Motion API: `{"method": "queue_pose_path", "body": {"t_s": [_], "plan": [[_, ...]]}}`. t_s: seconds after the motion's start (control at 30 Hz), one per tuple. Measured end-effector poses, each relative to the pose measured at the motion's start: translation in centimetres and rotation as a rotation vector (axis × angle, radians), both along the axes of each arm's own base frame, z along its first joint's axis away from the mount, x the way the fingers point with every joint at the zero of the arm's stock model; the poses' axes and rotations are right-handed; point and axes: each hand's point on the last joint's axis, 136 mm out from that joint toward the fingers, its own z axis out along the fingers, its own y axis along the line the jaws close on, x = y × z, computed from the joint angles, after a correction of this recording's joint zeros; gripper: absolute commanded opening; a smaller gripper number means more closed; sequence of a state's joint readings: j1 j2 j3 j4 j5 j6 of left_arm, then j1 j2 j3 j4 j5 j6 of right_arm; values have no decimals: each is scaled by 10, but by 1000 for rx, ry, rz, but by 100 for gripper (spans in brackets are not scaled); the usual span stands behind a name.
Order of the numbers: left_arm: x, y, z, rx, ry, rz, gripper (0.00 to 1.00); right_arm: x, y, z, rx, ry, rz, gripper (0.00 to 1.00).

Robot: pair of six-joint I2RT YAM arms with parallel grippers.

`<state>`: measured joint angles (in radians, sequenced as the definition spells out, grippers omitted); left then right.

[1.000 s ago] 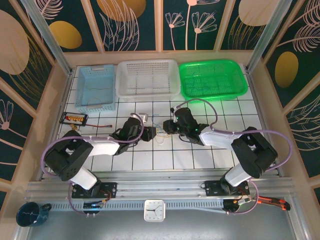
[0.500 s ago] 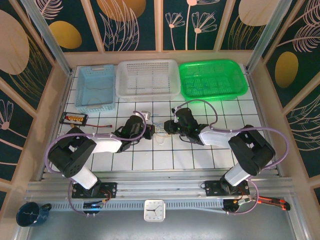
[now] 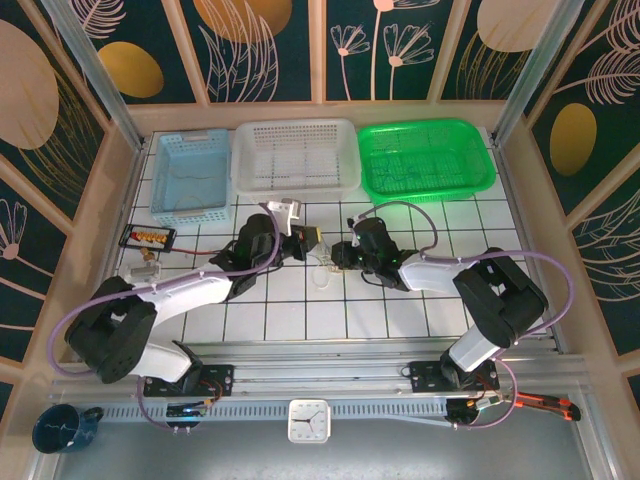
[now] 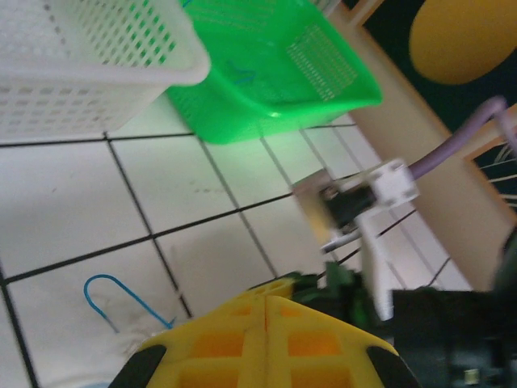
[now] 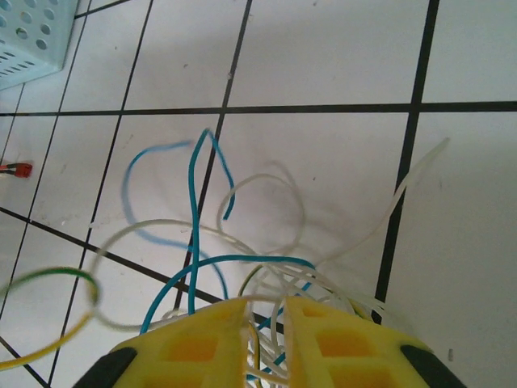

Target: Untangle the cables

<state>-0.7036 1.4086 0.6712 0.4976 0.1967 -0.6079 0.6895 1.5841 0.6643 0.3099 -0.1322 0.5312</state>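
right gripper clamped on cables mid-table; left gripper closed, can't see a strand in it. They look thin, light, springy, snag-prone. I'd pinch one free end, pull slowly.

No readable text or labels; clock dial marks too small to read.

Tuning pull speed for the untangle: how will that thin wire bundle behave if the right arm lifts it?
Probably floppy: the cables lie in loose curls on the tiles. Likely very light, being so thin, so the whole tangle may drag along together. Strands run between the fingers of the right gripper; such thin ones might slip through.
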Motion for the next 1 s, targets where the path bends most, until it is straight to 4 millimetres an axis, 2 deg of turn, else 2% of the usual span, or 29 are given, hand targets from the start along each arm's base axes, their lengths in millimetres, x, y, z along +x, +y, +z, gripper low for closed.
{"method": "queue_pose_path", "body": {"t_s": [0.17,0.37,0.5,0.7,1.0], "plan": [[2,-5,21,-42,-21,-10,0,1,-6,7,5,-8,-13,41],[2,-7,25,-59,-13,-14,0,6,-20,44,42,-86,-51,57],[2,-7,26,-67,-4,-11,0,4,-27,64,65,-140,-58,59],[7,-11,43,-99,-20,-8,0,-8,-30,71,88,-192,-28,60],[11,-17,60,-134,-28,-11,0,-17,-8,88,157,-279,64,61]]}}
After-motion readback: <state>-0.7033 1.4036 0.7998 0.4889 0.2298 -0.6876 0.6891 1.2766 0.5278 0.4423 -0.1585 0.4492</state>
